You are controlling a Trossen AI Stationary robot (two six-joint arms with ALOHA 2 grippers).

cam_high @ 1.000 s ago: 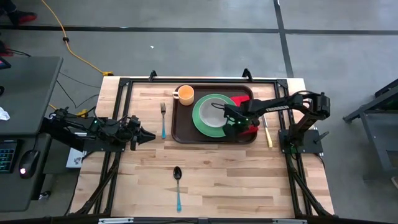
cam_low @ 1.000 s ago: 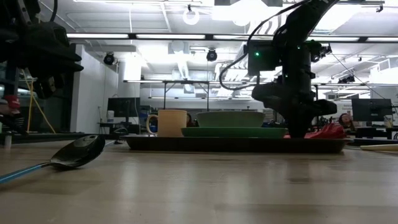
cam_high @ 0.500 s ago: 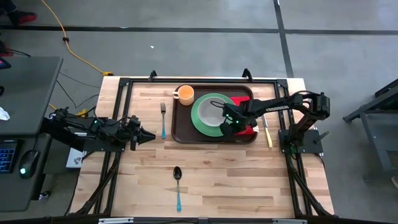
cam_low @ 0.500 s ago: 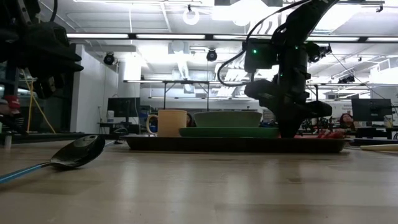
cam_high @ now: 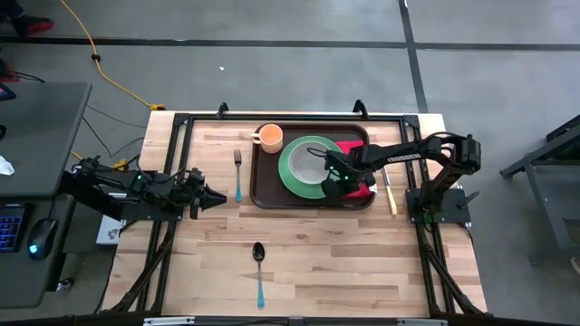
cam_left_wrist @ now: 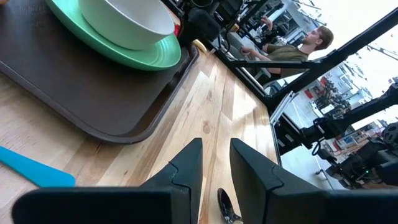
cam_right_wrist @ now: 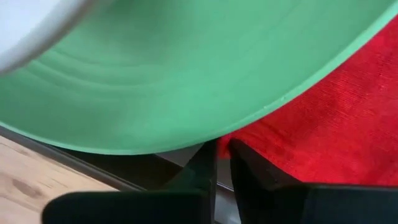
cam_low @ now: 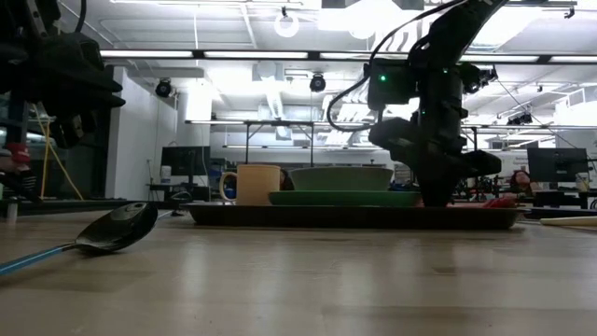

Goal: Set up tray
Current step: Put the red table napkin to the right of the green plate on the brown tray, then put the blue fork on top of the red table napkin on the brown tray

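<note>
Right wrist view, right claw [cam_right_wrist: 222, 155] slightly parted over tray [cam_right_wrist: 137, 165], beside green plate [cam_right_wrist: 186, 81], holding nothing.

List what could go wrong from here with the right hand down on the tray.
1. The right hand sits low at the green plate's rim, over the red cloth. Lifting off, it may snag the cloth and drag it along.
2. Its fingers are close under the plate's edge; a sideways move could nudge the plate and the white bowl on it toward the mug.
</note>
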